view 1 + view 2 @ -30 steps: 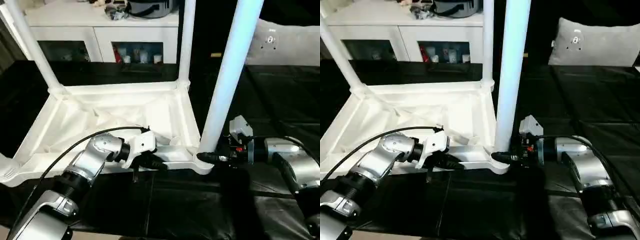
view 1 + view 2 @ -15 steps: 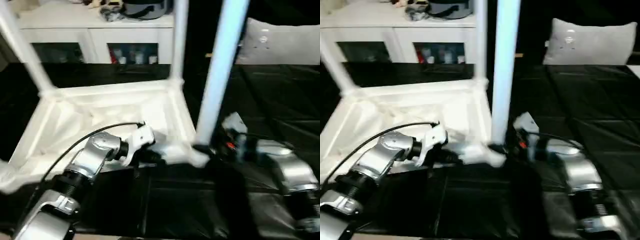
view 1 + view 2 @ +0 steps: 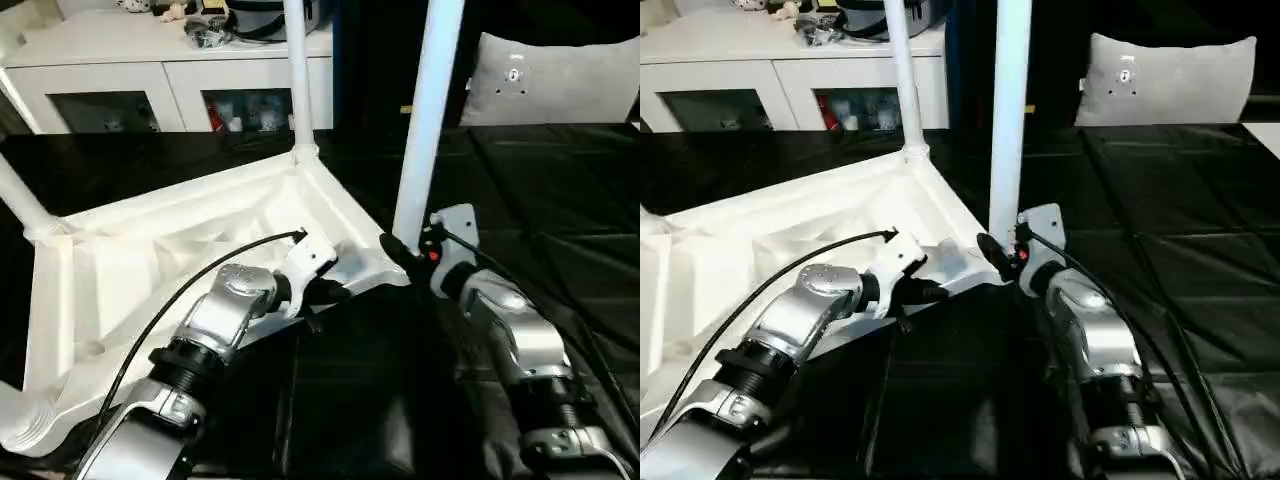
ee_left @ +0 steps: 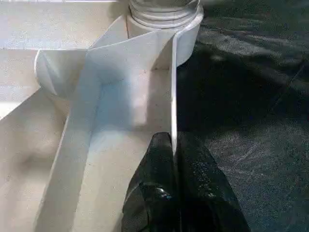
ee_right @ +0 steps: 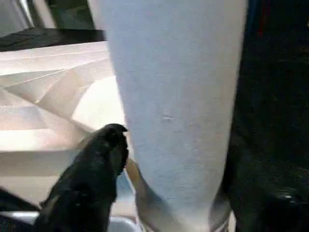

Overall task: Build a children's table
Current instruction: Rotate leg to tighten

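Left jaws pinching tabletop [image 3: 150, 260] rim, leg [image 3: 425, 120] between right jaws

Two silver forearms reach forward, converging from either side. The left gripper [image 4: 173, 145] is pinched closed on the thin rim of the tabletop [image 3: 150, 250] near its corner. The right gripper [image 3: 400, 248] stands with one black finger [image 5: 104, 150] beside the upright leg [image 3: 425, 110] at that corner.

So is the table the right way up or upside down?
Upside down. The tabletop lies with its ribbed underside facing up on the black mat, and the legs stick up from the corner sockets.
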You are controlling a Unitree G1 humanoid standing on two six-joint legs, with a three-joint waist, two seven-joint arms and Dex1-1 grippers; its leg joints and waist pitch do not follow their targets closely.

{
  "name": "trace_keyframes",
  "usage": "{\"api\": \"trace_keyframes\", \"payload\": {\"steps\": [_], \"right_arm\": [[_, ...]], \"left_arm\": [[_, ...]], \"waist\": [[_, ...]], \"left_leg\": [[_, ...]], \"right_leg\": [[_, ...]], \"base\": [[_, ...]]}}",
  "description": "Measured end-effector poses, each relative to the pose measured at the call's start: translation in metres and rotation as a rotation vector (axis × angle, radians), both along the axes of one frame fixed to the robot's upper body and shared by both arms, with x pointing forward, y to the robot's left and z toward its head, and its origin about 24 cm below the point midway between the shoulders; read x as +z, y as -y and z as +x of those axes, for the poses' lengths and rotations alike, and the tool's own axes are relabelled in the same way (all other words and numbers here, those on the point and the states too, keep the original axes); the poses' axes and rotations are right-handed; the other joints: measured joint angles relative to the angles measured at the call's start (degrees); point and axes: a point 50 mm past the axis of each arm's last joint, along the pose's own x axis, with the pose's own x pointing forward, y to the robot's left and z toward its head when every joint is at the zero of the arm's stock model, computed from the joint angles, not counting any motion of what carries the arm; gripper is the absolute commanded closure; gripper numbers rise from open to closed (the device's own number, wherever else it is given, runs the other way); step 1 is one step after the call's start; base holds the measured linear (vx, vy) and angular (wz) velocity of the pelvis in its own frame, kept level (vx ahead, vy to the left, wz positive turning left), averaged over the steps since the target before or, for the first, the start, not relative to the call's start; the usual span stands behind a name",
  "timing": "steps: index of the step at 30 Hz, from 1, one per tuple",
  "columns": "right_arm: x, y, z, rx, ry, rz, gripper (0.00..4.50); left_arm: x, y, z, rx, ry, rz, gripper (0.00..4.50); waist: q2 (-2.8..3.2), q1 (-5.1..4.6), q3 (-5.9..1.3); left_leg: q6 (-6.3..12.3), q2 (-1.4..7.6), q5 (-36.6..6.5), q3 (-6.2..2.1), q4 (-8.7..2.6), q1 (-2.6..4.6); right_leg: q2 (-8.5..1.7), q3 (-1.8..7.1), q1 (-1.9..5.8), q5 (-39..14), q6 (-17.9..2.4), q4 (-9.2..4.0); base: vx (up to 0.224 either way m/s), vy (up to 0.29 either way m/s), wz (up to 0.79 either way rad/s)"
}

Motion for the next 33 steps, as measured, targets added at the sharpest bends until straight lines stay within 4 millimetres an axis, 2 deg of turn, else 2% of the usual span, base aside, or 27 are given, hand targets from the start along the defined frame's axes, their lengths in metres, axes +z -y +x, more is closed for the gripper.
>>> {"api": "trace_keyframes", "payload": {"steps": [5,6,9,10,14,16,18,21,24,33], "right_arm": [[0.002,0.025,-0.014,0.138,0.036,-0.054,0.76],[0.003,0.028,-0.016,0.160,0.034,-0.062,0.60],[0.003,0.031,-0.019,0.201,0.031,-0.050,0.55],[0.004,0.035,-0.021,0.246,0.028,-0.064,0.35],[0.015,0.057,-0.029,0.427,0.023,-0.152,0.35],[0.018,0.061,-0.031,0.502,0.017,-0.168,0.68],[0.019,0.060,-0.031,0.585,0.002,-0.178,0.68],[0.022,0.056,-0.033,0.695,-0.008,-0.189,1.10],[0.019,0.051,-0.037,0.784,-0.041,-0.182,1.27],[0.015,0.045,-0.045,0.934,-0.098,-0.117,2.13]], "left_arm": [[0.003,-0.007,-0.002,-0.106,0.050,0.038,4.50],[0.003,-0.008,-0.003,-0.113,0.054,0.039,4.50],[0.003,-0.010,-0.003,-0.126,0.062,0.041,4.50],[0.003,-0.012,-0.004,-0.155,0.073,0.036,4.50],[0.003,-0.034,-0.009,-0.257,0.075,0.051,4.50],[0.003,-0.040,-0.011,-0.313,0.069,0.068,4.50],[0.004,-0.044,-0.014,-0.363,0.062,0.074,4.50],[0.005,-0.046,-0.017,-0.434,0.057,0.077,4.50],[0.005,-0.047,-0.021,-0.489,0.047,0.080,4.50],[0.005,-0.052,-0.027,-0.584,0.037,0.095,4.50]], "waist": [[-0.11,0.53,0.08],[-0.13,0.60,0.10],[-0.18,0.54,0.15],[-0.13,0.59,0.19],[-0.16,1.36,0.28],[-0.19,1.75,0.30],[-0.22,1.97,0.32],[-0.35,2.68,0.39],[-0.44,3.12,0.45],[-0.64,3.45,0.55]], "left_leg": [[0.07,0.02,0.04,0.00,-0.10,-0.17],[0.18,0.03,0.10,0.00,-0.11,-0.17],[0.26,0.06,0.15,0.00,-0.11,-0.18],[0.26,0.05,0.15,0.00,-0.10,-0.19],[0.26,0.15,0.15,0.00,-0.10,-0.20],[0.26,0.18,0.15,0.00,-0.09,-0.21],[0.26,0.18,0.15,0.01,-0.07,-0.24],[0.29,0.17,0.15,0.03,0.01,-0.31],[0.31,0.17,0.15,0.05,0.05,-0.35],[0.31,0.20,0.15,0.07,0.10,-0.36]], "right_leg": [[0.01,-0.09,-0.06,-0.03,0.04,-0.14],[0.01,-0.10,-0.06,-0.03,0.04,-0.17],[0.03,-0.12,-0.09,-0.02,0.04,-0.16],[0.03,-0.12,-0.09,-0.03,0.04,-0.16],[0.09,-0.16,-0.10,-0.03,0.04,-0.16],[0.11,-0.18,-0.11,-0.03,0.04,-0.15],[0.10,-0.20,-0.11,-0.03,0.04,-0.15],[0.07,-0.21,-0.13,-0.03,0.03,-0.17],[0.06,-0.21,-0.17,-0.03,0.03,-0.15],[0.06,-0.21,-0.21,-0.03,0.03,-0.05]], "base": [[0.000,0.000,0.00],[0.000,0.000,0.00],[0.000,0.000,0.00],[0.000,0.000,0.00],[0.000,0.000,0.00],[0.000,0.000,0.00],[0.000,0.000,0.00],[0.000,0.000,0.00],[0.000,0.000,0.00],[0.000,0.000,0.00]]}}
